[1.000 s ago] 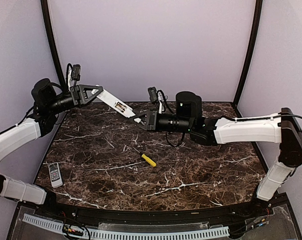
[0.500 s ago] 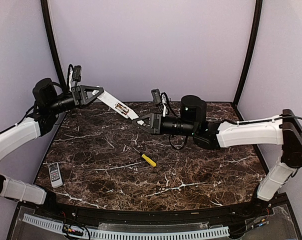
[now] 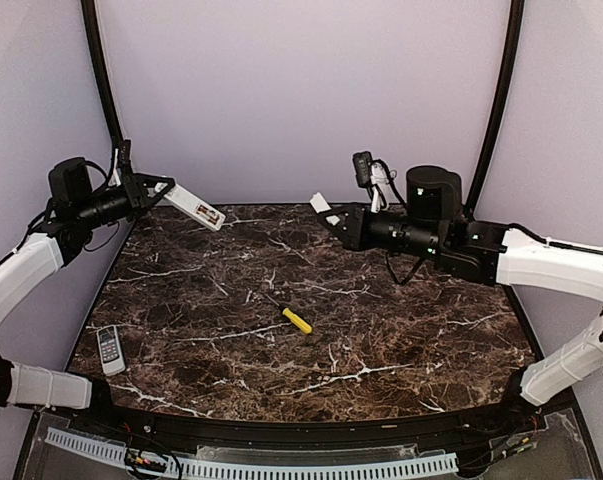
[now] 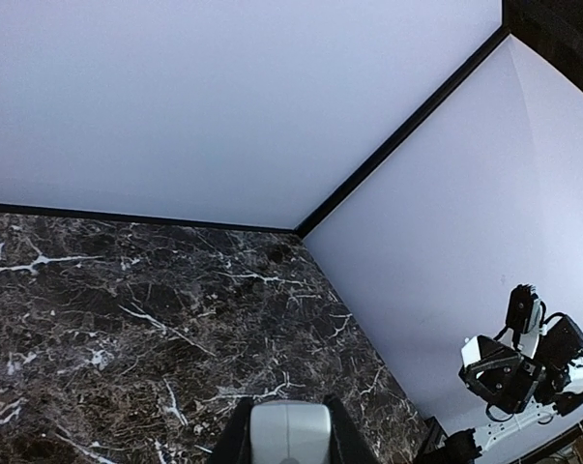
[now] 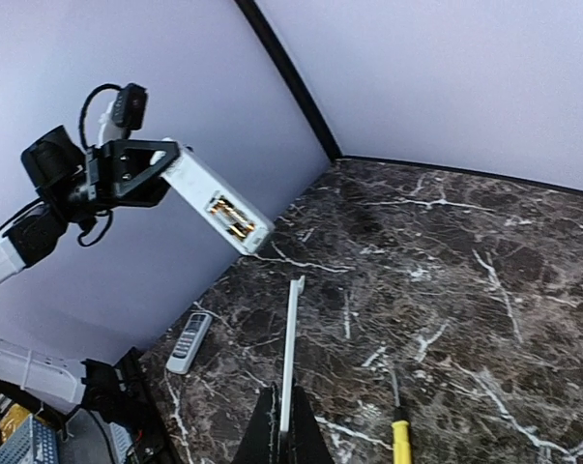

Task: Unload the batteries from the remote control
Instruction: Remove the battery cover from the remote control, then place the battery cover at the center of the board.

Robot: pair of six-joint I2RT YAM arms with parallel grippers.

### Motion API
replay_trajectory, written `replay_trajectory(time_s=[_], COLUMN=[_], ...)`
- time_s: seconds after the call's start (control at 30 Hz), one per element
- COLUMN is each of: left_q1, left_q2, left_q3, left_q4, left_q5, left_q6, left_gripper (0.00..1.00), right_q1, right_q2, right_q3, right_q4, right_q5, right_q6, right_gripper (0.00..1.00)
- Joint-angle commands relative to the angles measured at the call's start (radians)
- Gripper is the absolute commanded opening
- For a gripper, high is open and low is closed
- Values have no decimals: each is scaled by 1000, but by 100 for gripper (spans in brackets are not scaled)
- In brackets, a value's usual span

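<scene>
My left gripper point(image 3: 159, 190) is shut on a white remote control point(image 3: 189, 203), held in the air over the table's back left corner. Its battery bay faces outward, uncovered, and the batteries point(image 5: 230, 215) sit inside it. From the left wrist, only the remote's end point(image 4: 291, 430) shows between the fingers point(image 4: 235, 437). My right gripper point(image 3: 335, 214) hangs over the back middle, shut on the thin white battery cover point(image 3: 321, 204). That cover point(image 5: 290, 348) appears edge-on in the right wrist view, and the two grippers are well apart.
A yellow-handled screwdriver point(image 3: 292, 316) lies near the middle of the dark marble table point(image 3: 381, 330). A second, grey remote point(image 3: 109, 349) rests by the left edge. Lilac walls close off the back and both sides.
The arms have drawn apart. My right gripper, which was at the remote's end, moved right and up with the cover in it. My left gripper swung left with the remote.
</scene>
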Motion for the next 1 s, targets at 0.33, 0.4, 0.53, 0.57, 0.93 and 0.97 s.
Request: replay_trajectory(time_s=[0.33, 0.4, 0.53, 0.57, 0.93, 0.97], left_q1=[107, 106, 106, 105, 107, 107], left_q2=[-162, -173, -187, -192, -197, -198], left_q3=[-18, -33, -56, -60, -73, -73], left_q4=[-209, -208, -212, -214, -210, -210], left_q5=[-80, -80, -82, -83, -86, -87], left_q6=[201, 200, 198, 199, 198, 196], left_gripper=[0, 0, 0, 0, 0, 0], right_q1=[-387, -447, -547, -564, -627, -627], right_q2=[-129, -115, -68, -51, 138, 153], right_q3=[-158, -189, -235, -237, -161, -145], right_q4=[-369, -349, -285, -273, -283, -299], right_q5=[169, 122, 13, 2, 93, 115], right_q6=[-64, -59, -45, -45, -119, -129], right_gripper=[0, 0, 0, 0, 0, 0])
